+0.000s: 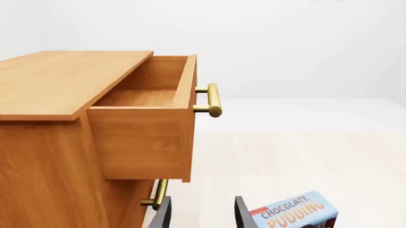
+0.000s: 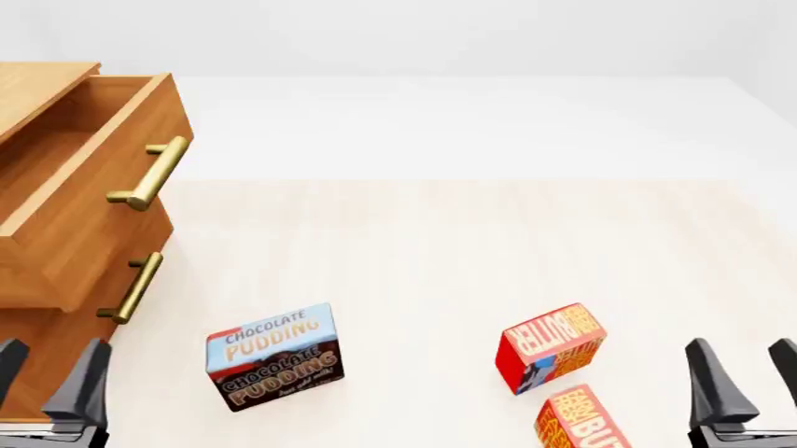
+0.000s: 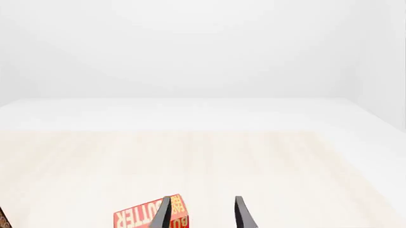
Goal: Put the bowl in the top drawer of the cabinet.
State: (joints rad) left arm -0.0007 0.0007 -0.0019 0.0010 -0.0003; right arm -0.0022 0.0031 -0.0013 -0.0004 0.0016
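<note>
Left gripper (image 2: 48,378) open, empty, near cabinet (image 2: 37,308) base. Right gripper (image 2: 744,373) open, empty, well right of cabinet. Left wrist and front views show inside top drawer (image 1: 142,97): pulled out, bare wood floor, brass bar handle. Bowl unseen in any view. Front view only: two drawers, one pudding box (image 2: 274,355), two butter boxes (image 2: 551,345) right of cabinet.

Cabinet (image 2: 50,271) matt wood; handle (image 2: 149,174) shiny brass; pudding box (image 2: 274,355) printed card.

Bright, even, diffuse light; shadows faint and soft; renders sharp, no glare.
</note>
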